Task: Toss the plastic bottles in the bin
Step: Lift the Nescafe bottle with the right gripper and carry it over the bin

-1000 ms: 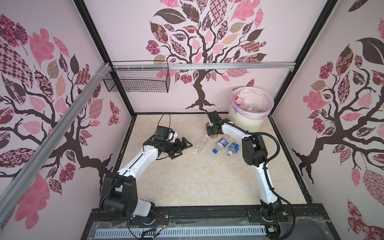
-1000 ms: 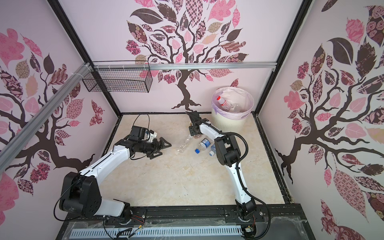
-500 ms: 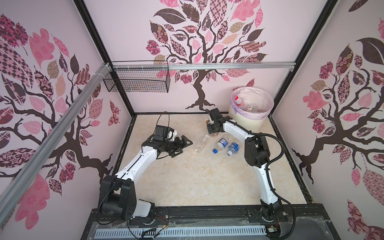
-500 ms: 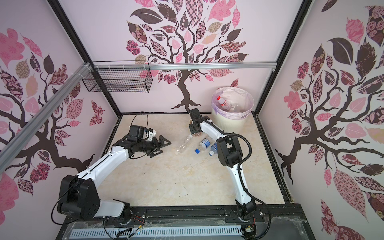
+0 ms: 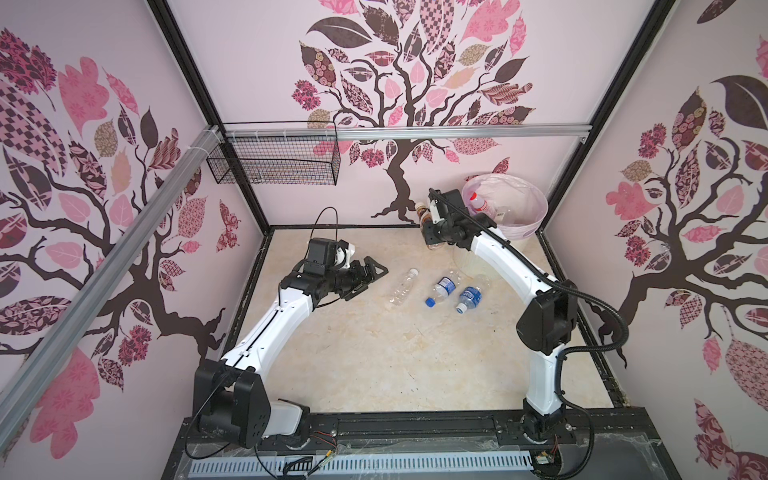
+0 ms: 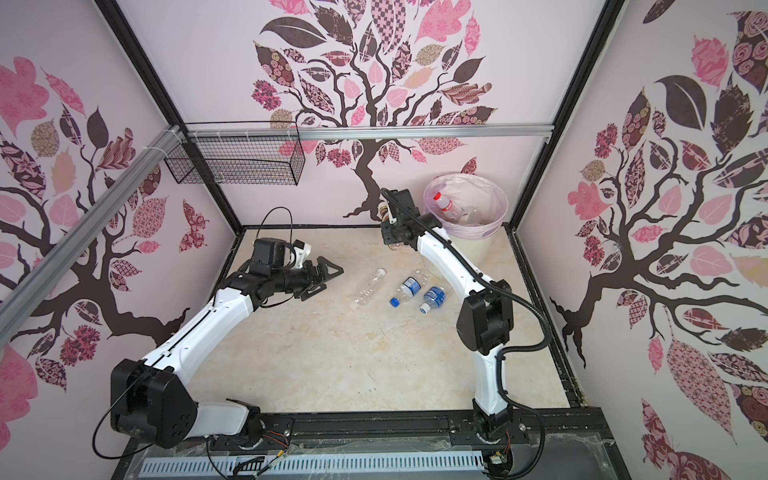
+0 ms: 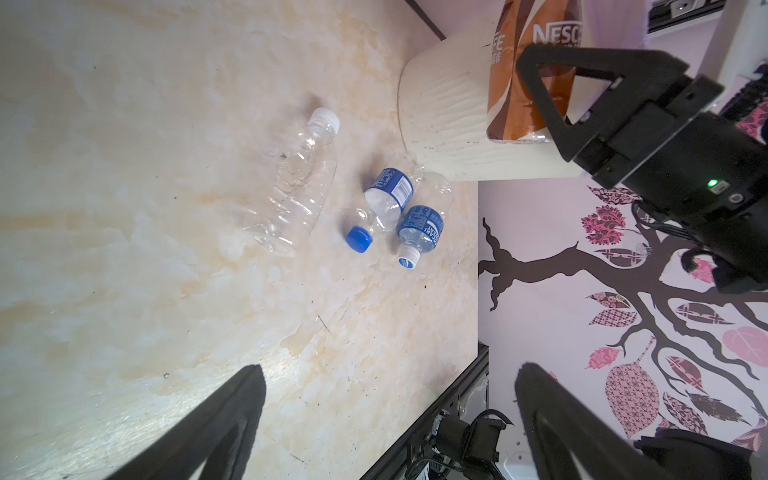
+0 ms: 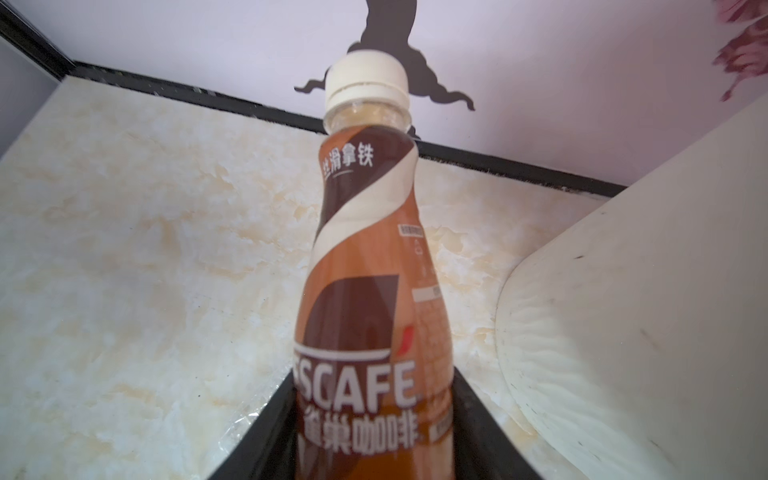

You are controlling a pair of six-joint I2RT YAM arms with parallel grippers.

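Observation:
My right gripper (image 8: 374, 386) is shut on a brown-gold coffee bottle (image 8: 365, 291) with a cream cap, held upright above the floor just left of the bin (image 5: 536, 195). In both top views this bottle (image 5: 423, 212) (image 6: 384, 210) sticks out of the right gripper (image 5: 427, 224) near the back wall. The cream ribbed bin has a lilac liner and holds a red-capped bottle (image 6: 444, 203). On the floor lie a clear unlabelled bottle (image 5: 402, 286) and two blue-labelled bottles (image 5: 444, 286) (image 5: 469, 297). My left gripper (image 5: 370, 282) is open and empty, just left of the clear bottle (image 7: 299, 183).
A black wire mesh basket (image 5: 274, 162) hangs on the back rail at the left. The bin's wall (image 8: 623, 311) stands close beside the held bottle. Black frame edges border the marbled floor (image 5: 374, 365).
The right gripper has lifted the brown bottle off the floor and carried it up beside the bin. The left arm has risen a little.

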